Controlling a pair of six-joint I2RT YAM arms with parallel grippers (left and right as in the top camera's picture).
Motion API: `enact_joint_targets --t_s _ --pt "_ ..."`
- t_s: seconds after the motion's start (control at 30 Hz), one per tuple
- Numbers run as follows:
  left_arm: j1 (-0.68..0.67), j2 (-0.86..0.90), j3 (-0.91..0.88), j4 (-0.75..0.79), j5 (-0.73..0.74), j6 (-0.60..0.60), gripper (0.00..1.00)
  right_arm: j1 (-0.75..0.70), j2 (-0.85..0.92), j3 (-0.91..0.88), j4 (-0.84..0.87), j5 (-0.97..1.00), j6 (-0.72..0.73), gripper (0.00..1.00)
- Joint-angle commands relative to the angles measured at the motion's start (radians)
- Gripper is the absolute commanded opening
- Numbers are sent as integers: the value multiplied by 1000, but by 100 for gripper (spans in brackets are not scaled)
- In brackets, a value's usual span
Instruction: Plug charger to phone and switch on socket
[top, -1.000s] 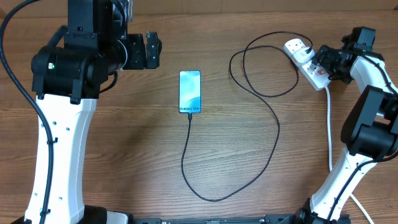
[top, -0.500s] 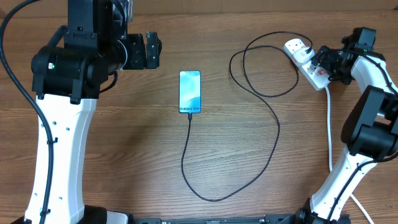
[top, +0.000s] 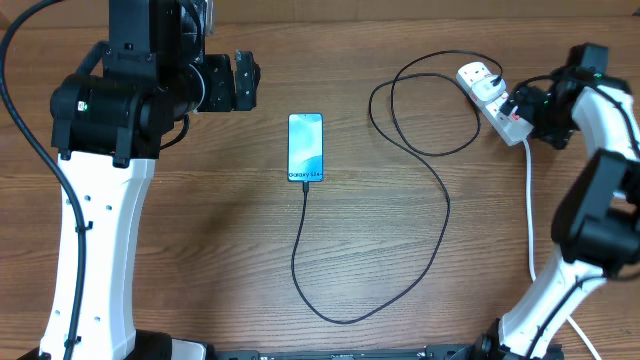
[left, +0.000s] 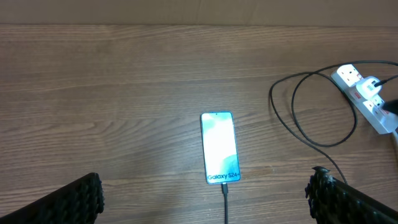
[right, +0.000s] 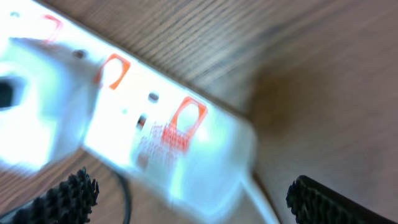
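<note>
- View overhead, left claw (top: 246, 82): jaws spread wide and empty, touching nothing, poised over the wooden table (top: 200, 260).
- Phone (top: 306, 147): flat on the table, screen up and lit, mid-table. It lies to the right of the left claw, apart from it.
- Charger (top: 447, 205): thin black cable. Its connector tip meets the phone's near short edge. The cable then makes a long loop toward the table's near side, up the right, and coils round to the socket.
- Socket (top: 492, 98): white power strip lying at an angle at far right, with a white plug seated at its far end. A thick white lead (top: 529, 200) leaves its near end.
- Right claw (top: 518, 110): jaws wide apart at the socket's near end, gripping nothing. Contact with the strip cannot be told.
- View from left wrist, left claw (left: 205, 186): fingers (left: 78, 199) sit in the lower corners, far apart and released. The phone (left: 219, 148) lies between and just beyond them, with its "Galaxy" lettering and the connector at the end nearer the claw. The socket (left: 367, 99) is at the right edge, well apart.
- View from right wrist, right claw (right: 191, 186): fingers (right: 62, 200) sit in the lower corners, spread and unclenched. The blurred socket (right: 168, 134) runs diagonally close ahead, its rounded end lying between the fingertips. Red-outlined marks show on its face. Touching or not cannot be told.
</note>
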Motion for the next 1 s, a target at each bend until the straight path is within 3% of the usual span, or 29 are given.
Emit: enact_joint_targets --t_s 0.0,0.5,0.77,0.97 --pt "4 3 1 3 -14 -17 100 -8 -230 10 -60 53 36 100" --pt "4 3 1 3 -14 -17 100 92 -804 -1 -485 -26 46 100" --pt "4 3 1 3 -14 -17 100 230 -1124 -85 -502 -26 55 100" --pt "4 3 1 3 -14 -17 100 238 -1307 -163 -505 -26 54 100"
